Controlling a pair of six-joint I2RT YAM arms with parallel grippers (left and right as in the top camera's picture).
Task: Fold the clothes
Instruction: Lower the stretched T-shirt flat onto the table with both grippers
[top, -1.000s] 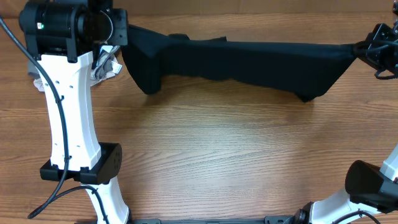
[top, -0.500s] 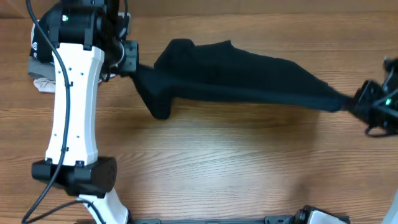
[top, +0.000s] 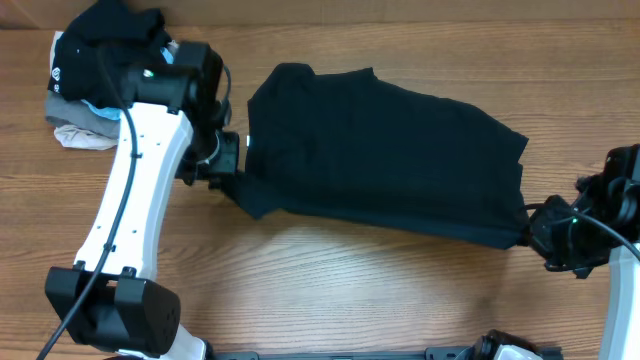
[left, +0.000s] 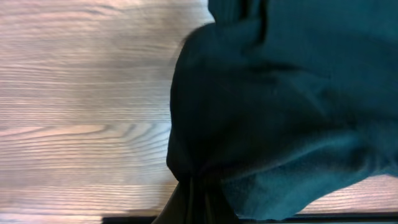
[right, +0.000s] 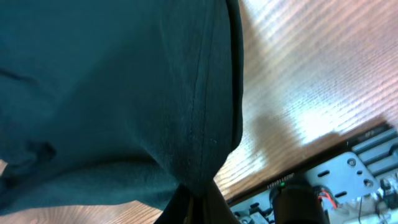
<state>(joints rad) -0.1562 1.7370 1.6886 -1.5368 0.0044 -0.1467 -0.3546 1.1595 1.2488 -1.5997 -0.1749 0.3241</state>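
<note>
A black garment lies spread across the middle of the wooden table, stretched between my two grippers. My left gripper is shut on its near left corner; the bunched cloth fills much of the left wrist view. My right gripper is shut on its near right corner, with the hem hanging in the right wrist view. The fingertips show at the bottom edge of both wrist views.
A pile of other clothes, black, grey and white, sits at the back left corner behind my left arm. The bare wooden table runs along the near side. The robot base rail shows beyond the table edge.
Both grippers have pulled the garment toward the near side and lowered it; it went from a narrow stretched band to a wide sheet with its far part on the table and its near edge still held up.
</note>
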